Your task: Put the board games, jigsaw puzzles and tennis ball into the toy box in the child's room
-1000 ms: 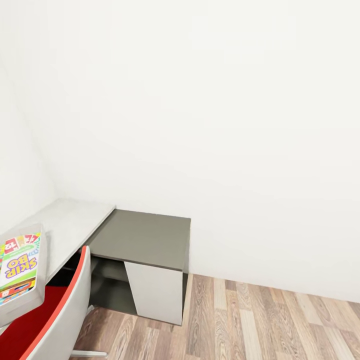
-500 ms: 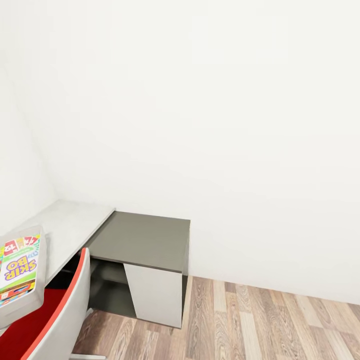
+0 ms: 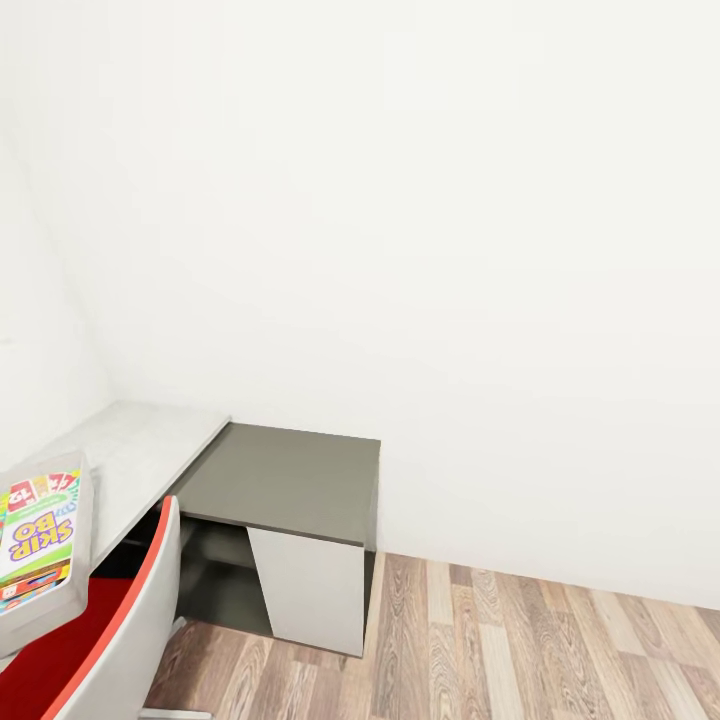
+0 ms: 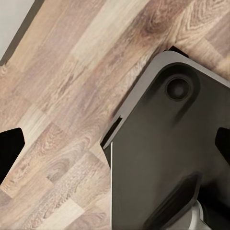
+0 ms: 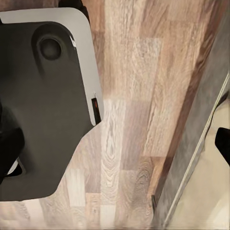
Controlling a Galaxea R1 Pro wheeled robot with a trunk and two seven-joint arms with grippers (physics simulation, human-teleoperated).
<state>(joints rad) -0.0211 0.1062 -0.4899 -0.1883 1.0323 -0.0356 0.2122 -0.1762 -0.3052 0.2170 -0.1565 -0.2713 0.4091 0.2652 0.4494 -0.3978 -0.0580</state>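
Observation:
In the head view a white "SKIP BO (image 3: 45,618)" board game lies flat at the far left on the table's pale speckled top (image 3: 140,450). The table's dark grey top (image 3: 290,480) with its white side panel is bare. My left gripper (image 4: 117,146) hangs open over the wood floor, its dark fingertips wide apart with nothing between them. My right gripper (image 5: 115,143) is open too, above the floor beside the bed (image 5: 211,191). The jigsaw puzzles and the tennis ball are out of view.
A chair with a red seat (image 3: 60,650) and pale back stands at the table's near side, close to the board game. Both wrist views show my dark base (image 4: 167,158) over the plank floor (image 3: 520,650). White walls close in the corner behind the table.
The head view has shifted very slightly, so the table sits a touch lower in the picture. Nothing in the scene has moved.

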